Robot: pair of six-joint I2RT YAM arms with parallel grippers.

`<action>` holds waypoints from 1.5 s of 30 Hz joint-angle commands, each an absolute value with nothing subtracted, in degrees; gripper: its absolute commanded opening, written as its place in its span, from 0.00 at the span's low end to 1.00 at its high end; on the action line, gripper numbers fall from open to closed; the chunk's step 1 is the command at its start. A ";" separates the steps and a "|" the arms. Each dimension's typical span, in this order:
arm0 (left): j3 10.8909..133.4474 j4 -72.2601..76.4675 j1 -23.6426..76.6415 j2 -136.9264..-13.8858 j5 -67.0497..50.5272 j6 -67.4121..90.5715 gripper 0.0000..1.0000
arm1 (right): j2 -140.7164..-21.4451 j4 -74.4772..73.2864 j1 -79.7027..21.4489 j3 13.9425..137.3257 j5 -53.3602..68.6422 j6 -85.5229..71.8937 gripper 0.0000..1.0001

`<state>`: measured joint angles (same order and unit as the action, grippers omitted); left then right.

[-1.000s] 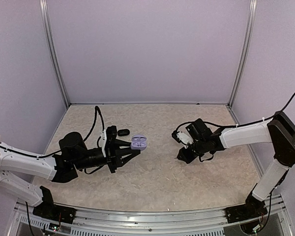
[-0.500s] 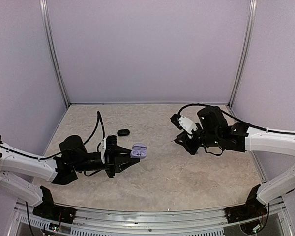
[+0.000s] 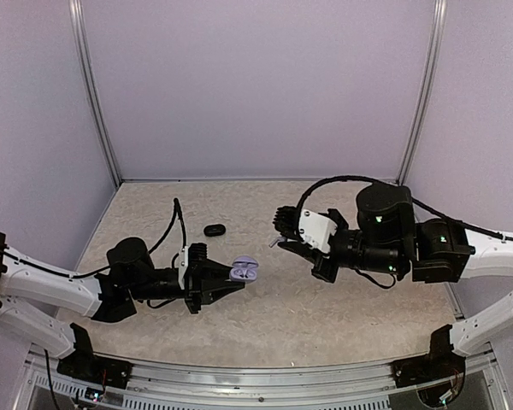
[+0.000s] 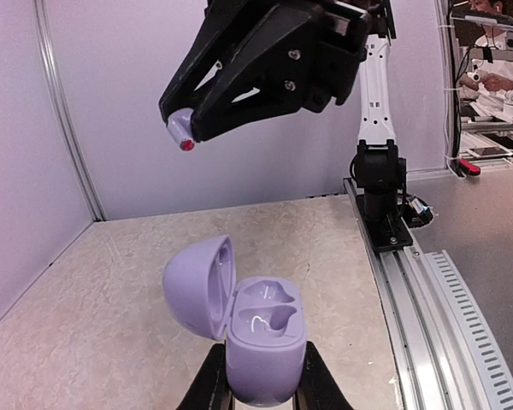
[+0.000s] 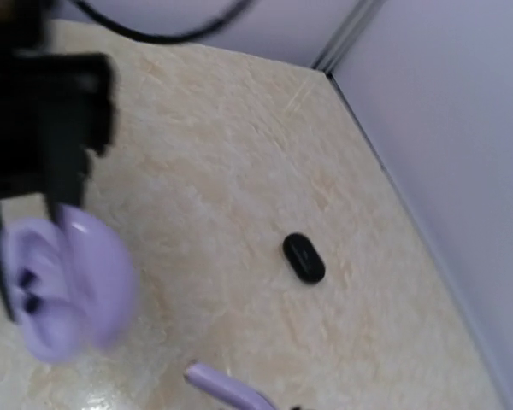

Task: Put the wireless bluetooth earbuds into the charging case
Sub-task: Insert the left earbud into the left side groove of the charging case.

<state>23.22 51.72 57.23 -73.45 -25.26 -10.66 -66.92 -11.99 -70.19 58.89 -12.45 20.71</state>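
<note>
My left gripper (image 3: 237, 278) is shut on the base of a lavender charging case (image 3: 244, 268) and holds it above the table. In the left wrist view the case (image 4: 261, 337) stands between my fingers with its lid open to the left, and both wells look empty. My right gripper (image 3: 280, 244) is shut on a lavender earbud (image 4: 181, 134), held in the air above and beyond the case. The earbud also shows in the right wrist view (image 5: 227, 386), with the case (image 5: 64, 286) blurred at the left. No black earbuds are in view.
A black oval case (image 3: 214, 230) lies shut on the table behind the left gripper and also shows in the right wrist view (image 5: 303, 258). White walls with metal posts close in the table. A rail (image 4: 427, 316) runs along the near edge.
My right gripper has swung left and up, carrying the earbud toward the lavender case. My left gripper has drawn the open case slightly nearer and tilted it.
</note>
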 commanded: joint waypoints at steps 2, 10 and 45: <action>26.09 52.55 56.83 -75.50 -26.96 -7.26 0.00 | -69.59 -13.47 -77.28 62.64 -23.48 28.42 0.12; 27.16 52.47 56.41 -76.29 -28.42 -4.96 0.00 | -73.18 -14.67 -82.29 64.89 -29.45 34.32 0.12; 28.43 52.16 56.42 -77.61 -29.11 -2.37 0.00 | -80.73 -16.47 -86.44 68.55 -36.72 41.06 0.13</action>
<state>26.85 51.40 56.60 -77.14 -28.51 -2.85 -79.72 -16.40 -85.56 66.89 -34.94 40.18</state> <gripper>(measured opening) 0.210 0.127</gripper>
